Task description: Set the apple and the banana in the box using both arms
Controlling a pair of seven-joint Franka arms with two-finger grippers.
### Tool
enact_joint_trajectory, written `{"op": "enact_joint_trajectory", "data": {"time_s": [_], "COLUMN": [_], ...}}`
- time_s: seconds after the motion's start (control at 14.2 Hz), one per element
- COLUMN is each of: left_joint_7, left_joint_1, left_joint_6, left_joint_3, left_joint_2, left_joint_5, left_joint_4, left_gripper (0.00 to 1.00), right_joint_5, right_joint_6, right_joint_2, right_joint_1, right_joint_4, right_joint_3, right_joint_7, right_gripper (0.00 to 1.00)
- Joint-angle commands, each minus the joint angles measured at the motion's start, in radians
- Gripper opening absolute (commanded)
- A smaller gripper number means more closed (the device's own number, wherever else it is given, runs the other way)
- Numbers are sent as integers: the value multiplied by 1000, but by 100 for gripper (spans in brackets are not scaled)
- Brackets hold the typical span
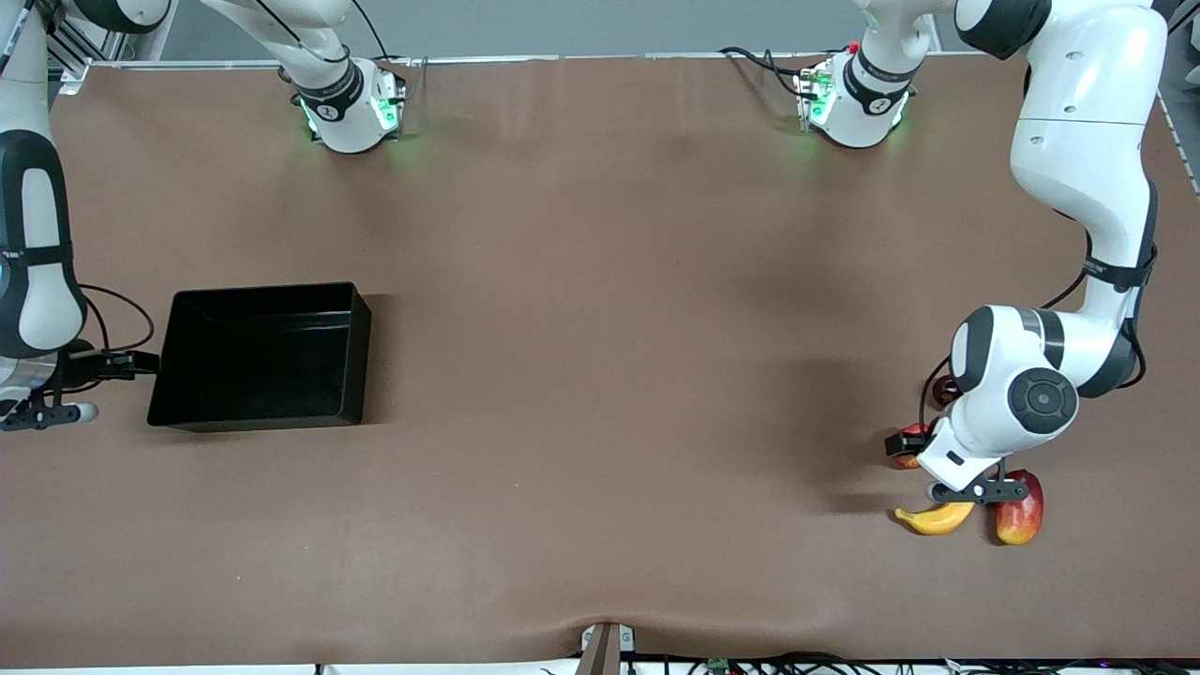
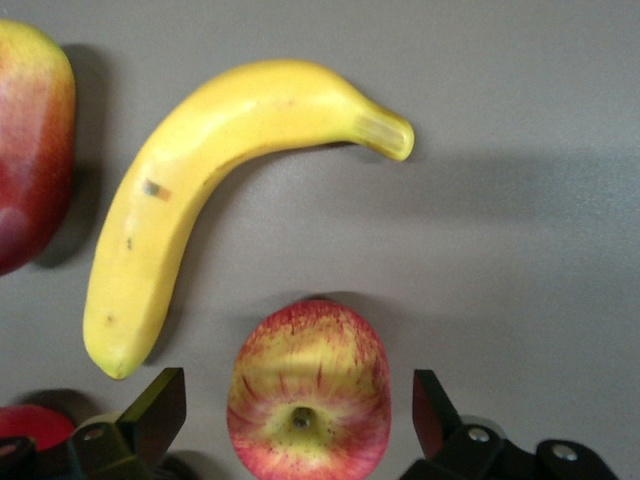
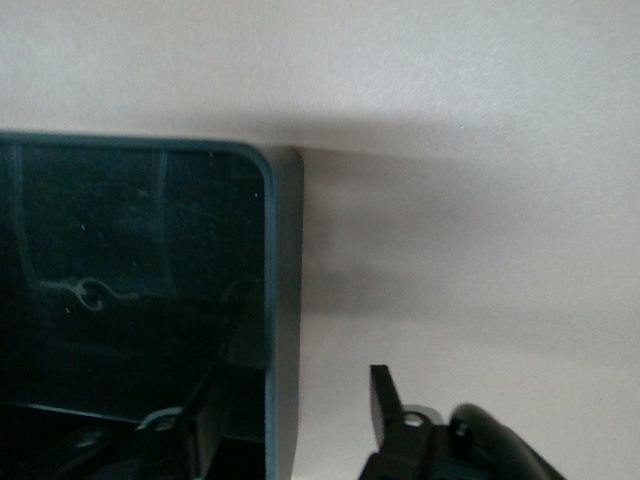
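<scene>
The apple (image 2: 308, 400), red with yellow streaks and its stem dimple up, lies on the table. My left gripper (image 2: 298, 385) is over it, open, with a finger on each side and a gap to both. The banana (image 2: 200, 190) lies beside the apple; it also shows in the front view (image 1: 936, 518), at the left arm's end. There my left gripper (image 1: 975, 492) hides part of the apple. The black box (image 1: 262, 292) stands empty at the right arm's end. My right gripper (image 1: 37, 414) is open astride the box wall (image 3: 287, 300), one finger inside and one outside.
A red-yellow mango-like fruit (image 1: 1020, 514) lies beside the banana and also shows in the left wrist view (image 2: 30, 150). A bit of red fruit (image 1: 911, 459) peeks from under the left wrist. Another red fruit edge (image 2: 30, 425) shows by the left gripper's finger.
</scene>
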Motion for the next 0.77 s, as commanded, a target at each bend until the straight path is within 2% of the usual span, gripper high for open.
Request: {"op": "enact_joint_trajectory", "data": {"time_s": [0.0,0.14,0.35,0.49,0.56,0.63,0.7], "left_joint_7": [-29,-29,-31,-28,-26,-23,-21], "left_joint_1": [3,5,8,8,7,7,8], "left_joint_6": [17,22,22,19,18,16,13], "left_joint_3": [-2,-2,-4,-4,-5,-5,-5], "left_joint_2": [-9,-9,-12,-19,-22,-26,-32], "left_joint_5": [7,5,5,5,5,5,5], "left_joint_4": [-25,-34,-34,-34,-33,-30,-28], "left_gripper": [100,97,56,18,5,0,0], "right_joint_5": [-6,-4,0,34,39,56,94], "right_joint_6": [9,6,-21,-73,-112,-170,-234], "right_joint_2": [-10,-10,-11,-20,-25,-25,-25], "right_joint_1": [-23,-24,-20,-12,-7,3,11], "right_joint_4": [-31,-34,-32,-14,21,55,86], "right_joint_3": [16,18,19,19,21,22,21], "right_joint_7": [-43,-43,-40,-40,-33,-25,9], "right_gripper": [0,0,0,0,0,0,0]}}
